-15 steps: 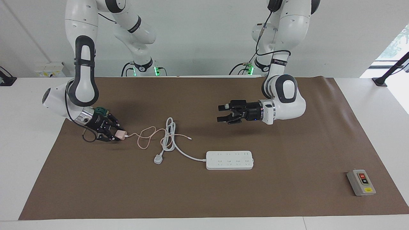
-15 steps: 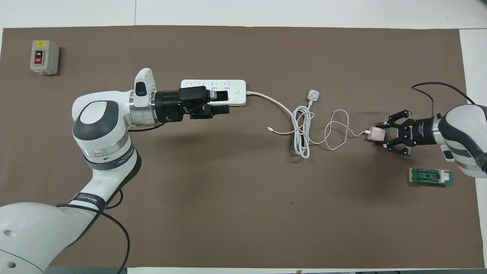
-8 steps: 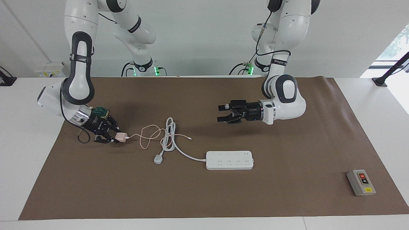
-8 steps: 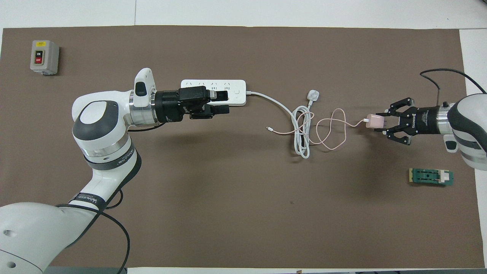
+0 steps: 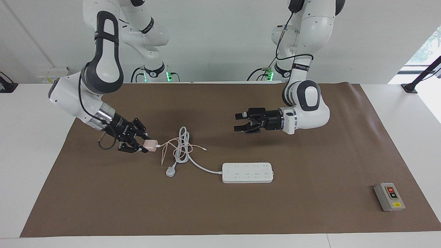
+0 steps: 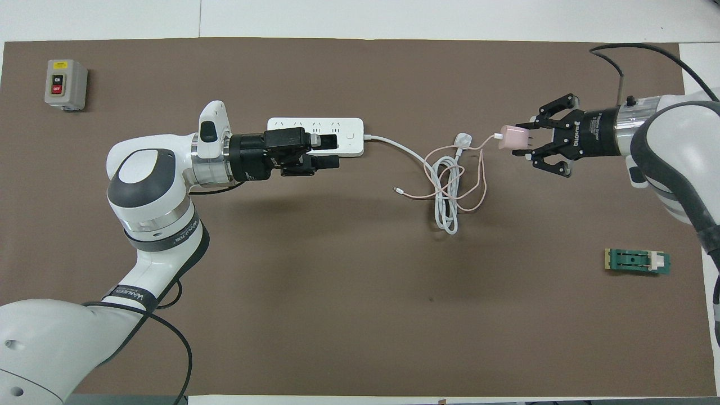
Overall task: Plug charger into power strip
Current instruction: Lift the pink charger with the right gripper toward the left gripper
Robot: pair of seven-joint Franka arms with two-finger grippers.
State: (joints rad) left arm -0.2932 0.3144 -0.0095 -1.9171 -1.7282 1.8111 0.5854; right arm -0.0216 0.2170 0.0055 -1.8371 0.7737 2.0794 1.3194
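My right gripper point(image 5: 147, 144) point(image 6: 526, 140) is shut on the charger point(image 5: 150, 144) point(image 6: 513, 136), a small pale pink cube held well above the brown mat. Its thin pink cable point(image 5: 168, 148) point(image 6: 475, 185) trails down and loops over the coiled white cord point(image 5: 182, 150) point(image 6: 447, 194). The power strip point(image 5: 248, 172) point(image 6: 351, 134) lies flat on the mat toward the left arm's end. My left gripper point(image 5: 237, 122) point(image 6: 336, 152) hangs open in the air with nothing in it. In the overhead view it covers part of the strip.
The strip's white three-pin plug point(image 5: 170, 171) point(image 6: 462, 140) lies close to the charger. A grey box with red and black buttons point(image 5: 389, 196) point(image 6: 66, 84) sits at the left arm's end. A small green part point(image 6: 637, 261) lies at the right arm's end.
My right gripper has carried the charger toward the white cord coil and plug, and the pink cable has bunched up over the coil. The left arm has not moved.
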